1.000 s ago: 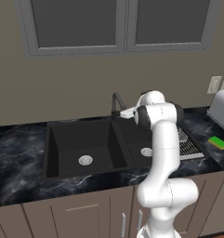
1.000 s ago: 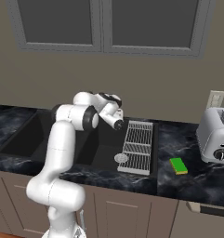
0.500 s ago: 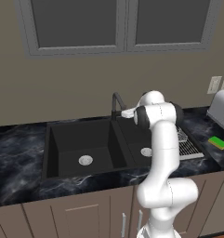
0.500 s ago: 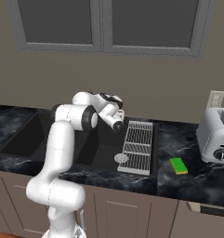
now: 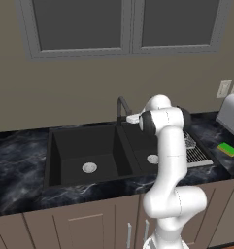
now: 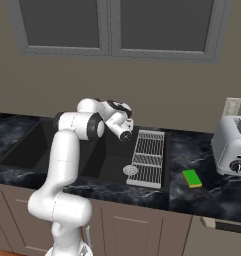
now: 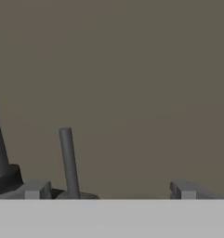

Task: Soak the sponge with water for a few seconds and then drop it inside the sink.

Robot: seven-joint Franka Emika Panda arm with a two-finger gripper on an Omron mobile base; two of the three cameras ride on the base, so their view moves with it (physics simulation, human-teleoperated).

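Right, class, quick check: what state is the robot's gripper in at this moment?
Gripper: open, holding nothing, facing the wall by the faucet handle.

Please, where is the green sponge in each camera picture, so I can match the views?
Left base view: the sponge lies at the far right on the counter, right of the drying rack.
Right base view: the sponge lies right of centre, between rack and toaster.
Hand view: faucet parts before the wall.
Shared landmark: the drying rack.
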